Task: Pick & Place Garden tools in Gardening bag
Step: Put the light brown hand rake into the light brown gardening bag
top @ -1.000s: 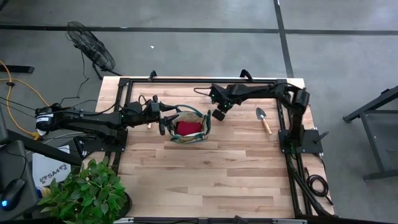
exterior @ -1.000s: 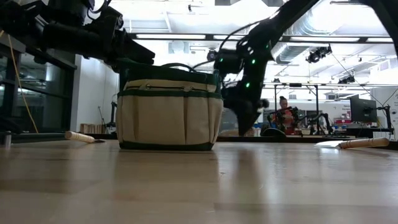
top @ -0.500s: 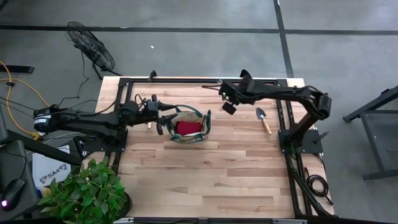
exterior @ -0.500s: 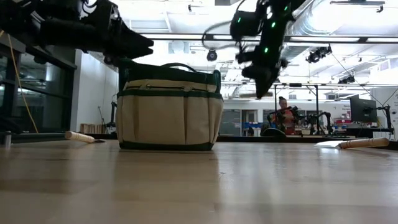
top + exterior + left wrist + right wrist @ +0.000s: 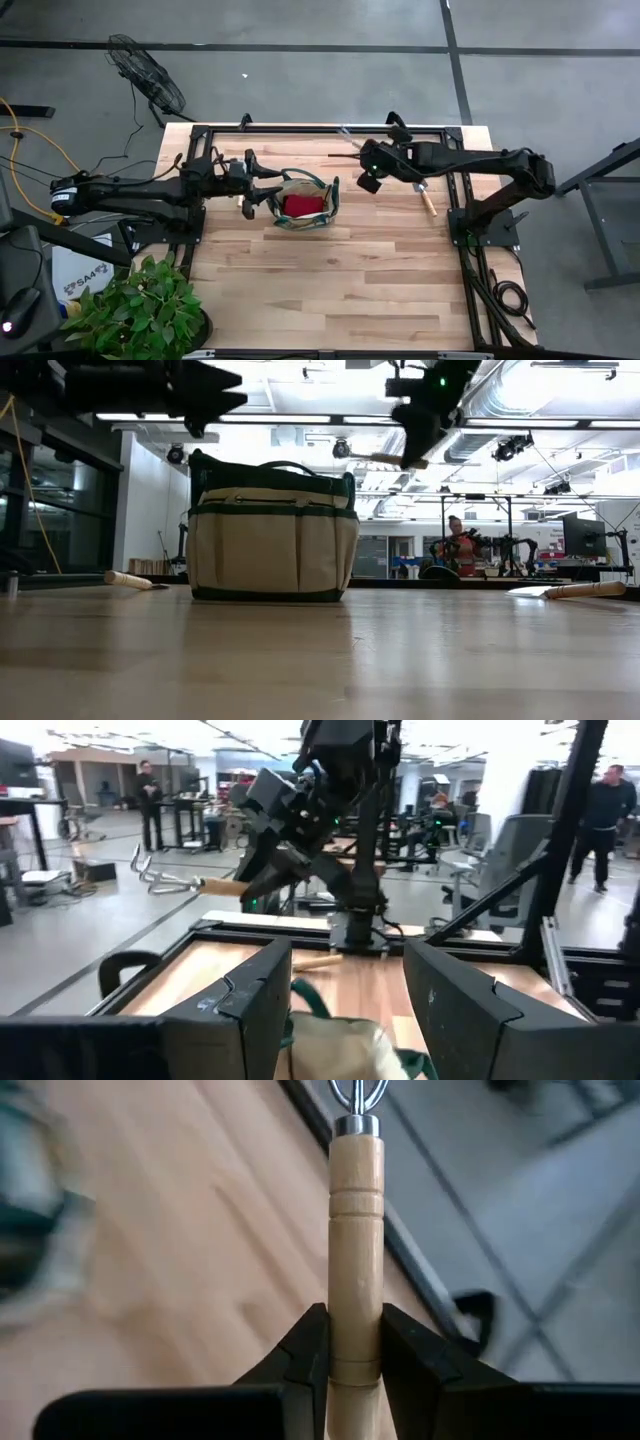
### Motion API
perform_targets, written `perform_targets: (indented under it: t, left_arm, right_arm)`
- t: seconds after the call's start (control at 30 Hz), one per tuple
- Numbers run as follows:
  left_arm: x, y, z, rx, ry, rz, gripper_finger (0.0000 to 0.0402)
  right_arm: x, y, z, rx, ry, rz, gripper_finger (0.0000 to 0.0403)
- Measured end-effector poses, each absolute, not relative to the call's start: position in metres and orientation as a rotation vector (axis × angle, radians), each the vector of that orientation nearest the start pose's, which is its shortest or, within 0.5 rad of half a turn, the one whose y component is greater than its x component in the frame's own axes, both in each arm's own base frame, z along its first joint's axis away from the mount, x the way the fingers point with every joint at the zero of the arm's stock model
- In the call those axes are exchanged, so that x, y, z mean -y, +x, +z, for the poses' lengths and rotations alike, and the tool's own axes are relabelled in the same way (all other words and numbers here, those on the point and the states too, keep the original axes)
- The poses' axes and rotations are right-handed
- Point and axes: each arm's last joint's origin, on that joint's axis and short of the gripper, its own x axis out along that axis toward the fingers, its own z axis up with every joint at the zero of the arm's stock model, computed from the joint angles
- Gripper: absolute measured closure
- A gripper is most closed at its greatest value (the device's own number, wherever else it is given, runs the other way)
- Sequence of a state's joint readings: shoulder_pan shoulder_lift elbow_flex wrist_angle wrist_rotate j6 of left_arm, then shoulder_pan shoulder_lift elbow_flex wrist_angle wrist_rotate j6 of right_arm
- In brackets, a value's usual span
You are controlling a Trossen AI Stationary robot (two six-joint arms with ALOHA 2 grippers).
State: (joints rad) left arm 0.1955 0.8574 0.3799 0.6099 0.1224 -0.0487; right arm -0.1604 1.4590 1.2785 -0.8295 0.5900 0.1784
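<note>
The gardening bag (image 5: 303,200) (image 5: 272,535) stands upright on the table, with the red glove (image 5: 303,206) inside it. My right gripper (image 5: 370,160) (image 5: 415,440) is high above the table to the right of the bag, shut on the wire-tined rake (image 5: 190,882). The rake's tines (image 5: 148,875) point toward the table's far left. My left gripper (image 5: 255,195) (image 5: 345,1000) hovers open above the bag's left rim with nothing between its fingers. A trowel (image 5: 425,192) lies flat on the table at the right. My right gripper pinches the rake's pale wooden handle (image 5: 355,1345) between its two fingers (image 5: 308,1350), well back from the metal ferrule (image 5: 355,1125). The fingers lie along the handle, which sticks out forward past them. The rake is lifted clear, higher than the bag's top.
Another wooden-handled tool (image 5: 130,579) lies on the table left of the bag, under my left arm. A black frame (image 5: 200,130) runs round the table's far and side edges. A potted plant (image 5: 140,310) stands at the near left corner. The near half is bare wood.
My right gripper has risen from beside the bag's right rim to well above the bag's top, carrying the rake, drifting toward the table's right edge and tipping. My left gripper has risen a little above the bag's left rim.
</note>
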Motion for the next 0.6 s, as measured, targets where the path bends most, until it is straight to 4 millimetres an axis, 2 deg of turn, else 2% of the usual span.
perform_targets:
  t: [0.27, 0.6]
  left_arm:
    - [-0.031, 0.189, 0.269, 0.104, 0.025, -0.019, 0.021]
    - [-0.02, 0.19, 0.269, 0.103, 0.06, -0.074, 0.021]
  right_arm:
    - [0.046, 0.306, 0.317, -0.717, 0.22, -0.412, 0.0345]
    - [0.041, 0.323, 0.335, -0.498, 0.28, -0.145, 0.0345]
